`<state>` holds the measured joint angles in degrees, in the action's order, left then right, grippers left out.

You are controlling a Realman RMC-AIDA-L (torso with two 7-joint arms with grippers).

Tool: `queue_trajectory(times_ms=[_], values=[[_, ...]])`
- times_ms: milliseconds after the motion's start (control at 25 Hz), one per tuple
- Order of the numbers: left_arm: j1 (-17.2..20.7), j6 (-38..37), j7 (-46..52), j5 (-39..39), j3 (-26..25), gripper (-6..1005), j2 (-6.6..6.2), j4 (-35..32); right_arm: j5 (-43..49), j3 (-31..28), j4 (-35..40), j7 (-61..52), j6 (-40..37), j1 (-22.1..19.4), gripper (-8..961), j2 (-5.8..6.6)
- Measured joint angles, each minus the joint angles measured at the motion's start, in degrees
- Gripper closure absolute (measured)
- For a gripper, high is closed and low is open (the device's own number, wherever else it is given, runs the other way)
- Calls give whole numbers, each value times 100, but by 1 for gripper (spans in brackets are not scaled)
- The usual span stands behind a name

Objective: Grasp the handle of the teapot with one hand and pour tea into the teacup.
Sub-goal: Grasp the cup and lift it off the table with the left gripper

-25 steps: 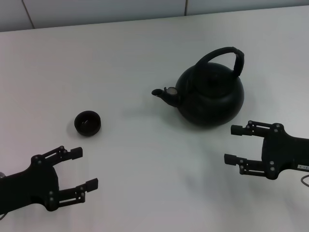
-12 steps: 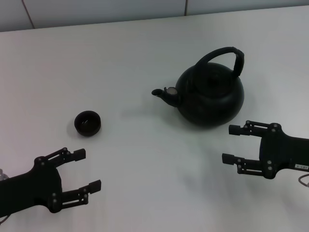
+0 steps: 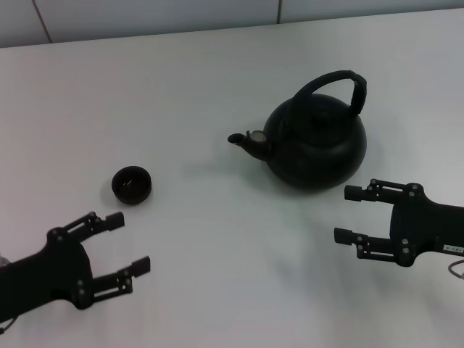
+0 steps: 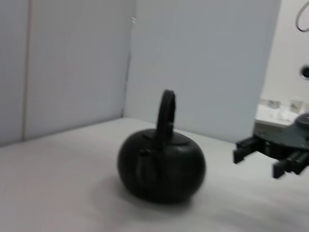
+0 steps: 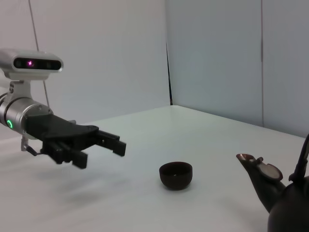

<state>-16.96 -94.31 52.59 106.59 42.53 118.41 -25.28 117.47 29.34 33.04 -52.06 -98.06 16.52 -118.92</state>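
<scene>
Item one, the teapot (image 3: 315, 141): you have it upright on the white counter (image 3: 203, 80), right of centre, spout (image 3: 243, 140) facing the robot's left, its handle (image 3: 335, 85) arched over the lid and free of any contact. Item two, the teacup (image 3: 131, 184): it stands on the counter well to the left of the teapot, on the spout's side; whether it holds tea cannot be told against the dark bowl. Item three, the right tool (image 3: 353, 215): fingers spread apart, empty, low over the counter just in front of the teapot's base and apart from it; over the last second it has crept a little leftward and barely moved otherwise, so you should read it as not yet committed to the handle. Item four, the left tool (image 3: 127, 243): also spread apart and empty, near the front left of the counter below the teacup; it shifted slightly forward half a second ago and has now moved toward the teacup and rotated a touch, which looks like the start of a reach. In the right wrist view you see the same left tool (image 5: 107, 143) apart from the teacup (image 5: 176, 175). Status for you: teapot and teacup have not moved, nothing is grasped, and pouring has not begun. The right tool is the nearer candidate; you would need to raise it to the handle's height before closing on it.
</scene>
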Motion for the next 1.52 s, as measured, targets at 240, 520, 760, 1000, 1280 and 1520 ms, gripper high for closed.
queue_trajectory(times_ms=[240, 520, 760, 1000, 1280, 1520], values=[[-71, 302, -370, -108, -1283, 138, 17, 367, -29, -4, -1, 1, 0, 2, 244, 0], [-118, 705, -1011, -387, -1810, 139, -4, 746, -50, -8, 23, -14, -5, 31, 244, 0], [-133, 685, -1089, -349, -1765, 139, -2, 746, -57, -8, 15, -16, -4, 74, 244, 0], [-248, 1175, -1712, -317, -1300, 138, 20, 976, -58, -7, 12, -30, 26, 104, 244, 0], [-394, 1798, -1936, -315, -986, 139, 29, 1130, -58, -7, 11, -35, 31, 103, 245, 0], [-519, 1890, -1939, -316, -958, 139, 33, 1220, -58, -8, 5, -38, 34, 88, 245, -4]])
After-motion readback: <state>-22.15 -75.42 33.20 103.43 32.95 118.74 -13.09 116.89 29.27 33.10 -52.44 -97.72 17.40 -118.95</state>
